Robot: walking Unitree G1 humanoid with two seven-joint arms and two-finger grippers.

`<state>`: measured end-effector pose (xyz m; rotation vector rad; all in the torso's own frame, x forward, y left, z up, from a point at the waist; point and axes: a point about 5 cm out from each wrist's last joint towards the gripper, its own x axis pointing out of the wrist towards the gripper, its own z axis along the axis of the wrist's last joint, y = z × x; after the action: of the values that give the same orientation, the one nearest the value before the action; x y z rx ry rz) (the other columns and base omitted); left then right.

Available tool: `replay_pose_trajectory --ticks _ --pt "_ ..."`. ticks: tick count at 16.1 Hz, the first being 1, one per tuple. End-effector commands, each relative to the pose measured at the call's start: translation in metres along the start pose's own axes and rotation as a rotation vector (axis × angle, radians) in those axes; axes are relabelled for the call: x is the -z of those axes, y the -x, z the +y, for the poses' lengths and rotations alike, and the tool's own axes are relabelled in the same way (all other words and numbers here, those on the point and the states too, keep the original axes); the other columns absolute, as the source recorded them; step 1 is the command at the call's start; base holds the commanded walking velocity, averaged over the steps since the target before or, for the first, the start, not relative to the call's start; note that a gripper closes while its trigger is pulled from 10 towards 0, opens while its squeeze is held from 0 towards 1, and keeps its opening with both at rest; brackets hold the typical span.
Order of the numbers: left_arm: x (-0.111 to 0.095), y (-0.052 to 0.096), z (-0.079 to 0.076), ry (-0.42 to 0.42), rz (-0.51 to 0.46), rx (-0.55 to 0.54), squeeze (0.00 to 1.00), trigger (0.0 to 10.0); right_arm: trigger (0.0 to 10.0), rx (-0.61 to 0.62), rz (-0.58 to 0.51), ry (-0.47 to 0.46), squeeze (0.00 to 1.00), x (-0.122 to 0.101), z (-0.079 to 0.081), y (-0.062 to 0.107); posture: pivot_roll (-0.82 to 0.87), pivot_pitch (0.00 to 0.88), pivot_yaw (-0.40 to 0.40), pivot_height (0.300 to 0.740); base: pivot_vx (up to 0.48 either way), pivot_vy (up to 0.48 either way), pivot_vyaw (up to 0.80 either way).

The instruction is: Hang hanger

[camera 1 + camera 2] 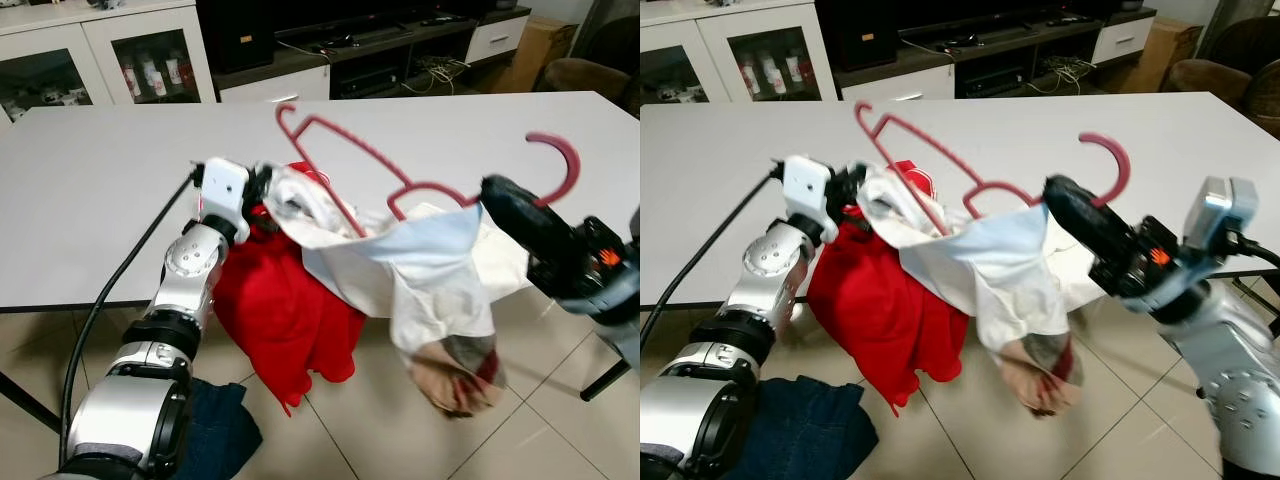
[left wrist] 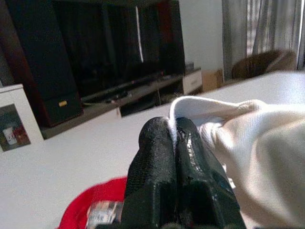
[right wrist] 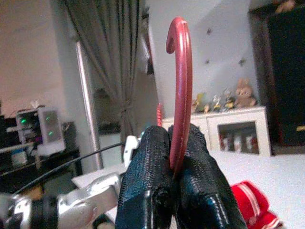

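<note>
Left arm (image 1: 180, 300) nearest camera, reaching over the white table (image 1: 100, 180). White garment (image 1: 420, 270) and red garment (image 1: 280, 310) sag off the table edge. Pink hanger (image 1: 340, 170) held aloft: right hand (image 3: 174, 164) clamps its hook, presumably to steady it; left hand (image 2: 175, 138) pinches white cloth, likely for threading.

A lived-in home, a living or dining room. A large white table (image 1: 120, 190) fills the middle, over a tiled floor (image 1: 560, 430) at 5 o'clock. At 12 o'clock stands a dark TV unit (image 1: 330, 45) with tangled cables; at 11 o'clock a white glass-door cabinet (image 1: 130, 55) holding small bottles; at 2 o'clock a brown armchair (image 1: 590, 75). The right wrist view shows curtains (image 3: 109, 71) and figurines (image 3: 228, 98) on a cabinet.
</note>
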<state>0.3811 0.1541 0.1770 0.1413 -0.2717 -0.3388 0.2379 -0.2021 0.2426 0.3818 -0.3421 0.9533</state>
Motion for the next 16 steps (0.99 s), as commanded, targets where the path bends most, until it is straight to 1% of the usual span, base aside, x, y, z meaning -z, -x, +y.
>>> replay_pose_trajectory --ticks 1,2,4,5,6,7,8,10,11,12,13,14,16 --pt "-0.012 -0.005 0.003 0.014 -0.06 -0.015 0.0 9.5 0.0 0.018 -0.033 0.033 0.0 -0.004 -0.002 -0.004 0.01 0.009 0.034 0.74 0.0 0.0 0.0" --pt "-0.01 -0.003 -0.002 0.027 -0.071 0.008 0.0 0.0 0.0 0.092 -0.103 0.054 0.0 -0.008 -0.011 -0.008 0.01 0.011 0.034 0.74 0.0 0.0 0.0" --pt "-0.004 0.0 -0.015 0.056 -0.071 0.048 0.0 0.0 0.0 0.247 -0.212 0.12 0.0 -0.013 -0.028 -0.021 0.0 0.012 0.032 0.74 0.0 0.0 0.0" --pt "-0.002 0.0 -0.023 0.065 -0.073 0.065 0.0 0.0 0.0 0.349 -0.261 0.141 0.0 -0.012 -0.039 -0.027 0.0 0.012 0.029 0.74 0.0 0.0 0.0" --pt "-0.002 -0.001 -0.031 0.081 -0.077 0.077 0.0 0.0 0.0 0.412 -0.278 0.154 0.0 -0.008 -0.046 -0.034 0.0 0.013 0.023 0.74 0.0 0.0 0.0" --pt "-0.002 -0.002 -0.033 0.085 -0.079 0.079 0.0 0.0 0.0 0.426 -0.279 0.158 0.0 -0.006 -0.048 -0.036 0.0 0.013 0.022 0.74 0.0 0.0 0.0" --pt "-0.003 -0.004 -0.037 0.097 -0.086 0.075 0.0 0.0 0.0 0.497 -0.274 0.186 0.0 0.001 -0.055 -0.039 0.01 0.015 0.014 0.74 0.0 0.0 0.0" --pt "-0.004 -0.005 -0.039 0.108 -0.088 0.064 0.0 0.0 0.0 0.569 -0.272 0.225 0.0 0.006 -0.063 -0.04 0.01 0.016 0.01 0.74 0.0 0.0 0.0" --pt "-0.004 -0.007 -0.04 0.112 -0.088 0.054 0.0 0.0 0.0 0.629 -0.287 0.253 0.0 0.006 -0.069 -0.04 0.01 0.017 0.008 0.74 0.0 0.0 0.0" --pt "-0.006 -0.009 -0.041 0.118 -0.09 0.039 0.0 0.0 0.0 0.751 -0.362 0.303 0.0 -0.002 -0.079 -0.038 0.01 0.017 0.009 0.74 0.0 0.0 0.0" --pt "-0.007 -0.011 -0.041 0.121 -0.096 0.033 0.0 0.0 0.0 0.814 -0.422 0.341 0.0 -0.014 -0.082 -0.037 0.0 0.018 0.009 0.74 0.0 0.0 0.0" --pt "-0.008 -0.011 -0.041 0.121 -0.097 0.033 0.0 0.0 0.0 0.827 -0.438 0.349 0.0 -0.017 -0.083 -0.036 0.0 0.018 0.009 0.74 0.0 0.0 0.0" --pt "-0.008 -0.01 -0.04 0.121 -0.098 0.025 0.0 0.0 0.0 0.88 -0.485 0.409 0.0 -0.03 -0.086 -0.031 0.0 0.018 0.009 0.74 0.0 0.0 0.0"
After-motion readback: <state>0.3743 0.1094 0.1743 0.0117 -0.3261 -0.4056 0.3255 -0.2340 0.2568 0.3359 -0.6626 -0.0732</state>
